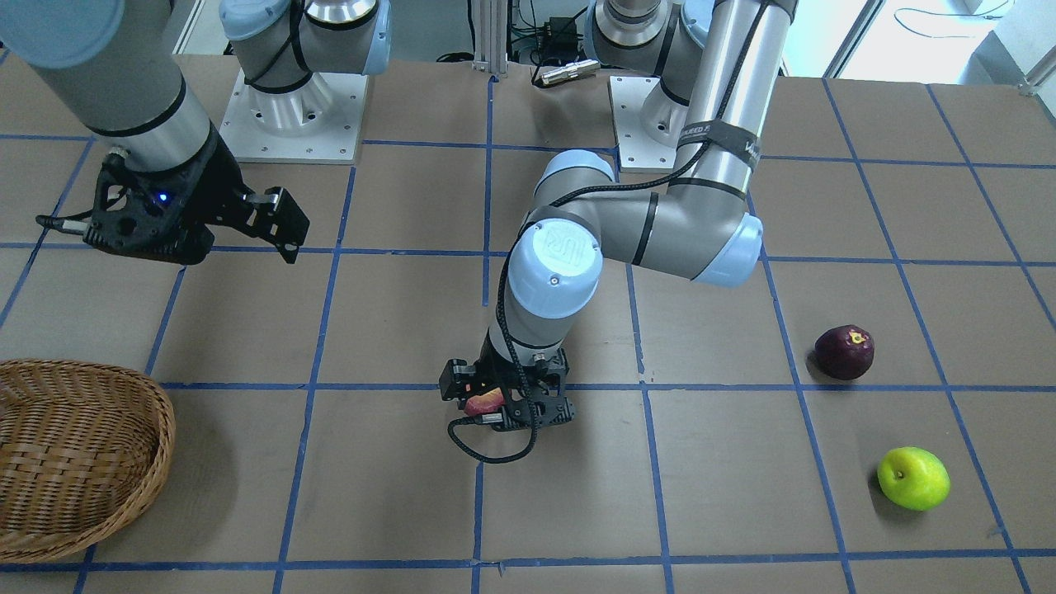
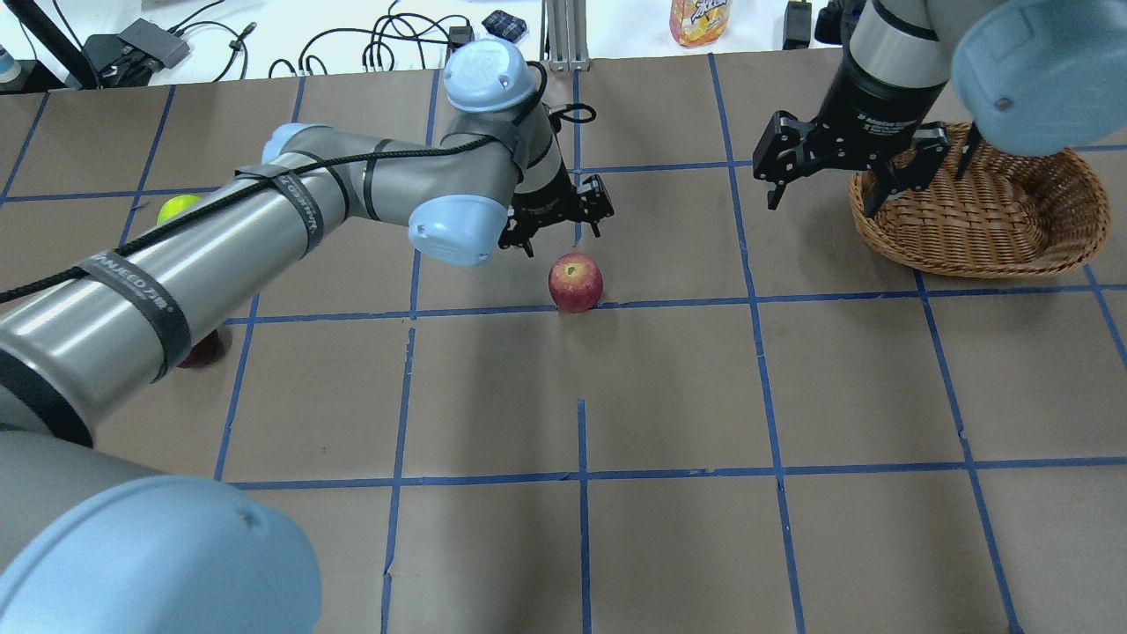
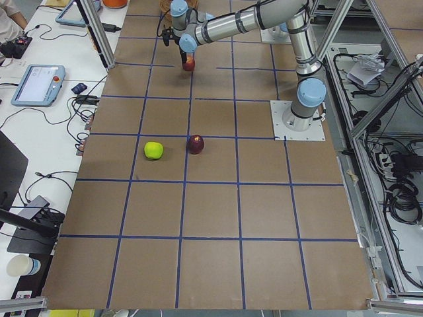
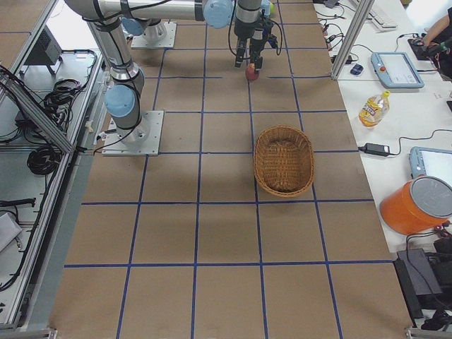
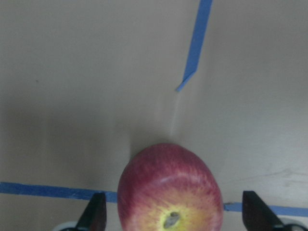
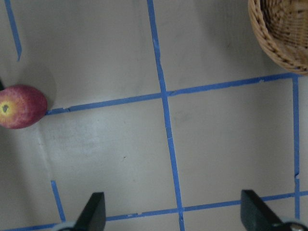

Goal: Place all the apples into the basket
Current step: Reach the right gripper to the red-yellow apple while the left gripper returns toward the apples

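Observation:
The red apple (image 2: pixel 576 282) with a yellowish top rests on the table near the middle. My left gripper (image 2: pixel 563 238) hangs right over it, open. In the left wrist view the apple (image 5: pixel 169 192) lies between the two spread fingers (image 5: pixel 94 214) without touching them. The maroon apple (image 1: pixel 844 351) and the yellow-green apple (image 1: pixel 912 478) lie on the left arm's side of the table. The wicker basket (image 2: pixel 995 220) stands empty on the right arm's side. My right gripper (image 2: pixel 826 198) is open and empty, hovering beside the basket's rim.
The table is brown board with a blue tape grid. An orange drink bottle (image 2: pixel 700 19) and cables lie beyond the far edge. The arm bases (image 1: pixel 293 115) stand at the robot's side. My left arm hides most of the maroon apple (image 2: pixel 202 350) in the overhead view.

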{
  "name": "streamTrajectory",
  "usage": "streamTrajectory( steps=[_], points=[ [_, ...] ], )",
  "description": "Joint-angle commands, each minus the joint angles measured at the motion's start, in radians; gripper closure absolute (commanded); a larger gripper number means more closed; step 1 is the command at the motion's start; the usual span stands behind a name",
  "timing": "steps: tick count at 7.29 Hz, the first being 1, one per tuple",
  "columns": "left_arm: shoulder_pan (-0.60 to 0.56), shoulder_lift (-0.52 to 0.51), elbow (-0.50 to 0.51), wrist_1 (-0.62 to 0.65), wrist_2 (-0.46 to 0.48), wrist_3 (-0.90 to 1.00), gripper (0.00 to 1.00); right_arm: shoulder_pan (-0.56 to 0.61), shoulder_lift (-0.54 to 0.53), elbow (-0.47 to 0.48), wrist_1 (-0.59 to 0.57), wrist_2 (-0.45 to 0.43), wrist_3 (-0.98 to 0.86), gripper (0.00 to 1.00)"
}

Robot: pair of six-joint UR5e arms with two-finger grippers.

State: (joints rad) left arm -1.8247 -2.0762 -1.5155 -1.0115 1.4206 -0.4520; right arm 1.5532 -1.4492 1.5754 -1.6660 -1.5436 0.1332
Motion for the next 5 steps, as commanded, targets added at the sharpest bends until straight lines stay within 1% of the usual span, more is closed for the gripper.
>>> streamTrajectory(
  steps=[1, 2, 3, 4, 5],
  points=[
    [0.155, 0.118, 0.098, -0.293, 0.023, 0.277, 0.0, 0.022, 0.155, -0.017, -0.156, -0.006, 0.096, 0.0],
    [0.248, 0.16, 0.103, -0.382, 0.128, 0.411, 0.0, 0.068, 0.162, -0.02, -0.178, -0.004, 0.179, 0.0],
    [0.318, 0.203, 0.092, -0.412, 0.145, 0.494, 0.0, 0.112, 0.179, -0.012, -0.181, 0.006, 0.25, 0.0],
    [0.37, 0.249, 0.09, -0.48, 0.162, 0.583, 0.0, 0.169, 0.231, -0.021, -0.185, 0.005, 0.351, 0.0],
    [0.413, 0.307, 0.09, -0.549, 0.199, 0.61, 0.0, 0.232, 0.284, -0.021, -0.295, 0.007, 0.475, 0.0]
  ],
)
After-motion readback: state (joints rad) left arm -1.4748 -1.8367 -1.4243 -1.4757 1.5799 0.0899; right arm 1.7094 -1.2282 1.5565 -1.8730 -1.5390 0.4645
